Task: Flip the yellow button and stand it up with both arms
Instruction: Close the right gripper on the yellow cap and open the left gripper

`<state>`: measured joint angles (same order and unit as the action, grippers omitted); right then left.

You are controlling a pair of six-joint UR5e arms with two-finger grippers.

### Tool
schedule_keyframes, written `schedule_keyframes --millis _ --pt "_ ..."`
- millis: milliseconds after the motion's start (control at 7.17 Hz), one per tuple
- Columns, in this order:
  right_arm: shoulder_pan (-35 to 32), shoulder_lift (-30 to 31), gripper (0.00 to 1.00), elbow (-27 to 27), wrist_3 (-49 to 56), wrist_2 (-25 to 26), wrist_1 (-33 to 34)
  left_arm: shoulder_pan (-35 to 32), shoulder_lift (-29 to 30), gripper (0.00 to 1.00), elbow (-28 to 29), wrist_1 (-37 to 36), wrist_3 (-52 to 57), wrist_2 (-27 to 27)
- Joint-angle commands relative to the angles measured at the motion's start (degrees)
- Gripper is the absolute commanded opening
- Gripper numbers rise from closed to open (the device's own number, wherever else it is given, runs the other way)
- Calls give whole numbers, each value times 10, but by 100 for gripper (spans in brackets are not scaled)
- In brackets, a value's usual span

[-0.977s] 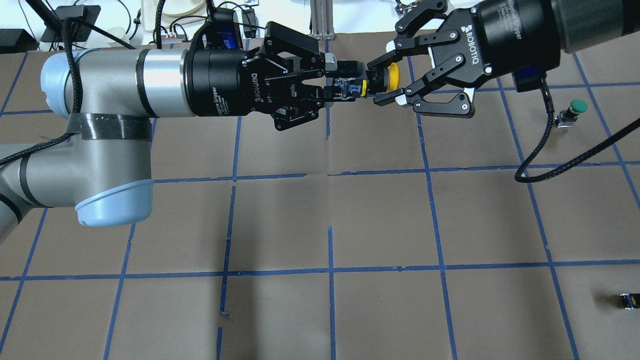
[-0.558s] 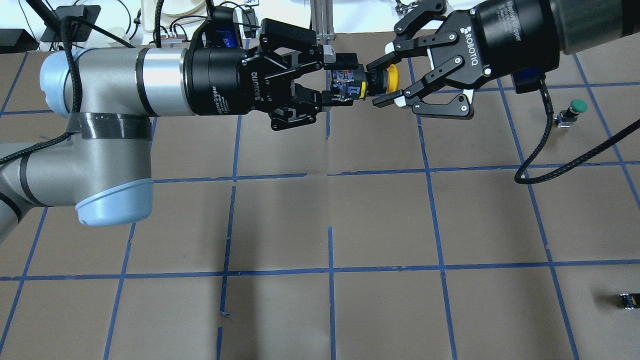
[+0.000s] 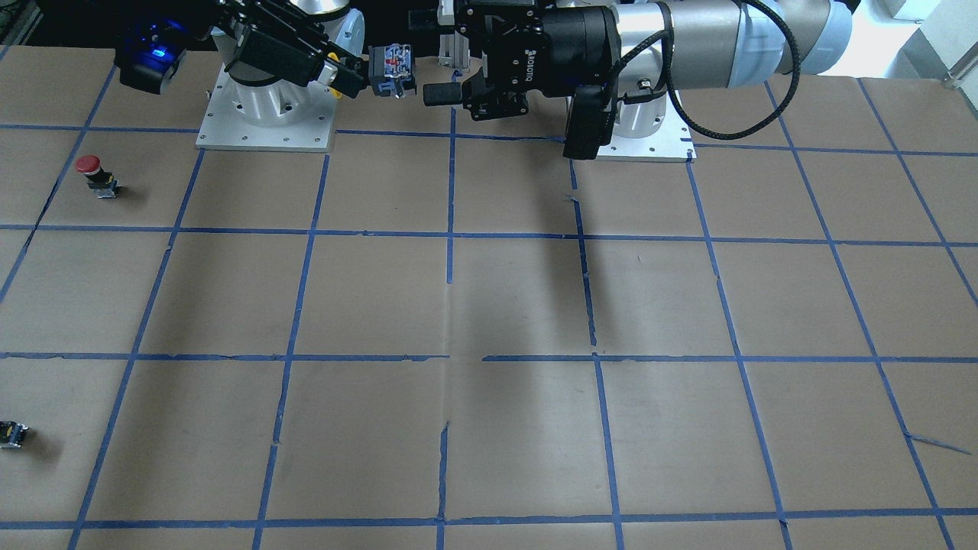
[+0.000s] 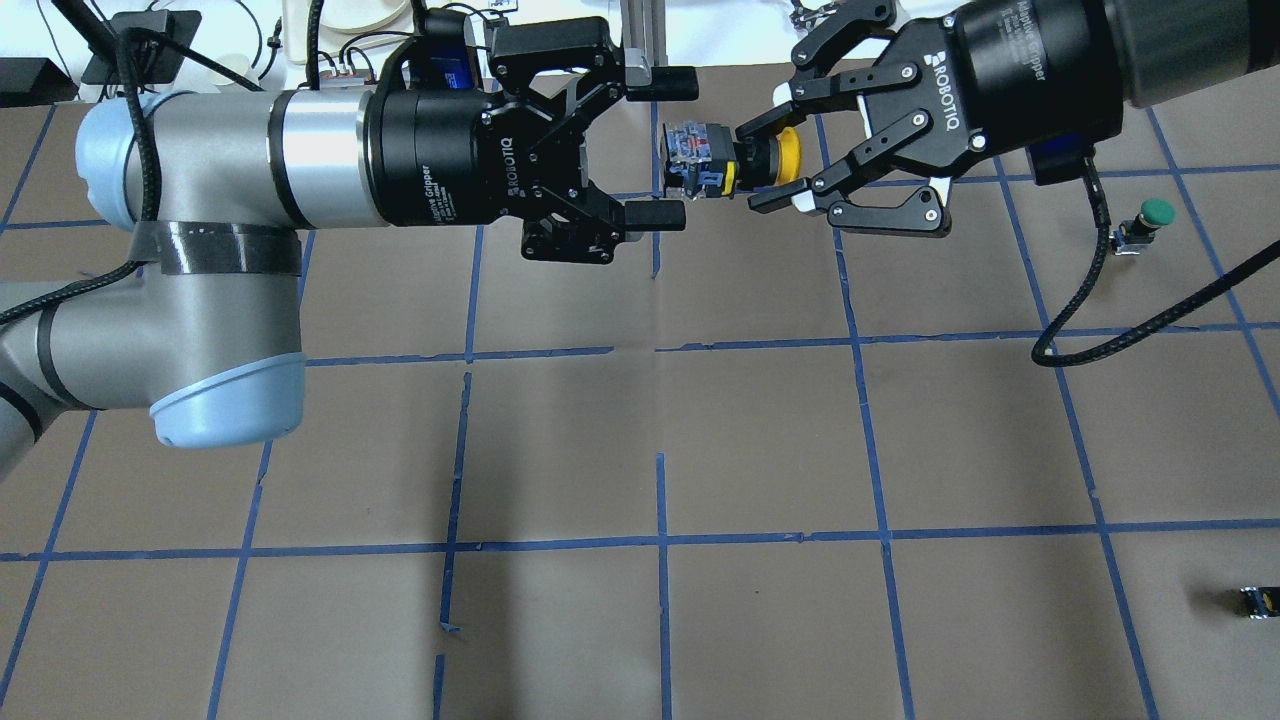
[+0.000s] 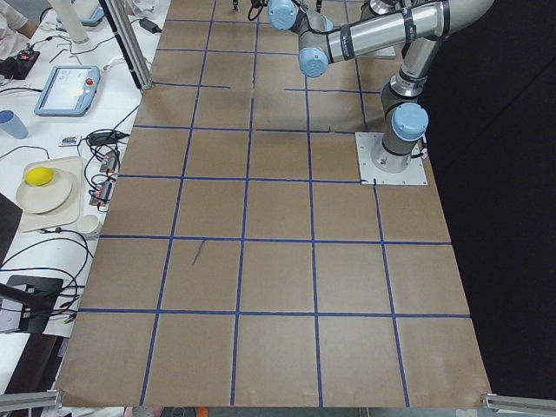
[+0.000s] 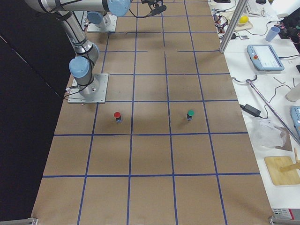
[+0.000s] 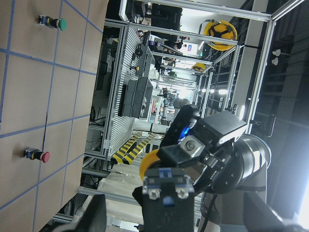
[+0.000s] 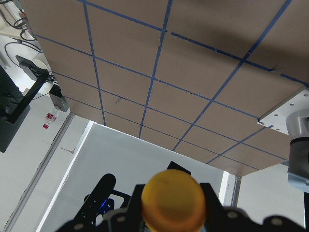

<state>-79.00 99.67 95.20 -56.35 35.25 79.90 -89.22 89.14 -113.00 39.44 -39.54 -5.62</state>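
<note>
The yellow button [image 4: 785, 155] hangs in the air over the far middle of the table, lying sideways with its cap toward my right arm. My right gripper [image 4: 757, 163] is shut on it just behind the cap. Its grey and blue body [image 4: 695, 160] points at my left gripper [image 4: 685, 148], which is open, its fingers [image 4: 655, 213] apart above and below the body without touching it. The button's body also shows in the front view [image 3: 391, 69], in the left wrist view [image 7: 166, 191], and the cap shows at the bottom middle of the right wrist view [image 8: 174, 198].
A green-capped button [image 4: 1150, 218] stands at the right of the table. A red-capped button [image 3: 95, 172] stands nearer the right arm's base. Only its body shows at the right edge of the top view. The right arm's cable [image 4: 1120, 330] hangs over the table.
My left gripper has opened and let go of the button's body, and drawn back slightly. My right gripper still holds the button in the same place.
</note>
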Motion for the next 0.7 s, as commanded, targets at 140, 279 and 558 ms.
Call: schedule_keyframes --millis 140,279,558 --pt "86 -11 7 2 168 149 5 60 18 99 7 -32 4 -17" --pt "92 -30 7 2 274 230 4 69 28 99 9 -34 37 -90" --pt "96 -41 7 11 492 384 17 78 43 99 24 -31 94 -193"
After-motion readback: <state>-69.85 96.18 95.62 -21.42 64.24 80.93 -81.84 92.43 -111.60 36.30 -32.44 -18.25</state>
